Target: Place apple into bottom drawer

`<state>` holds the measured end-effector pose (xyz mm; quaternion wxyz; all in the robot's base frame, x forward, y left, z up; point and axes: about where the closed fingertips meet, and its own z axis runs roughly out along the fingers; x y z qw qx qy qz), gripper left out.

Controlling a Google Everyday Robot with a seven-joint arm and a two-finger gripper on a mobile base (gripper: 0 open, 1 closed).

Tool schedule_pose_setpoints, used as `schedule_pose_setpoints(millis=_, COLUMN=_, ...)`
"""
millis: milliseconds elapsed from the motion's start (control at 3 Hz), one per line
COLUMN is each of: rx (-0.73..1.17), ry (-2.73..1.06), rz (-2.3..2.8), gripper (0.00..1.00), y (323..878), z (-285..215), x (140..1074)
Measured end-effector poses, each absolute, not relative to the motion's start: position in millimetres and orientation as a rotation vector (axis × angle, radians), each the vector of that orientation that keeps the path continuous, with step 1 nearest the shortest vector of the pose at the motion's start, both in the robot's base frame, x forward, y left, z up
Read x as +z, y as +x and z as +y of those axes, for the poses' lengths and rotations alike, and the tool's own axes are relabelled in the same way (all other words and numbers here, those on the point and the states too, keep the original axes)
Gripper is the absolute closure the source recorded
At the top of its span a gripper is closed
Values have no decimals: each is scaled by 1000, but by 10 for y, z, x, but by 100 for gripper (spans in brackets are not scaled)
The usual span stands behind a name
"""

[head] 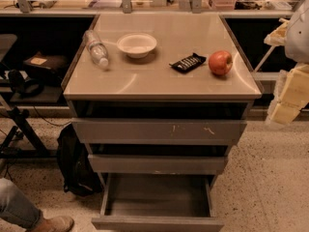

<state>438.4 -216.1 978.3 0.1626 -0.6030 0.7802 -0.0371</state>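
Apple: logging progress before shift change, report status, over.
Gripper at right edge of view, beside the cabinet. Apple on cabinet top, right side, not gripped. Bottom drawer pulled open. Snack bar left of apple, not touching.

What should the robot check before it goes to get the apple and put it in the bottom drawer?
1. The bottom drawer is pulled open: ok.
2. Nothing lies inside it: ok.
3. The apple sits uncovered on the cabinet top: ok.
4. The apple is apart from the black snack bar: ok.
5. The gripper is over the apple: not ok; it is at the picture's right edge, beside the cabinet.
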Motion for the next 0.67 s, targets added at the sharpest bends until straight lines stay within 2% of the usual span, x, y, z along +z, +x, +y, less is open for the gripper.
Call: schedule_pose_setpoints(millis=667, rx=-108, ry=-1738, rz=2209, gripper=0, y=4461, z=-2089, x=9767)
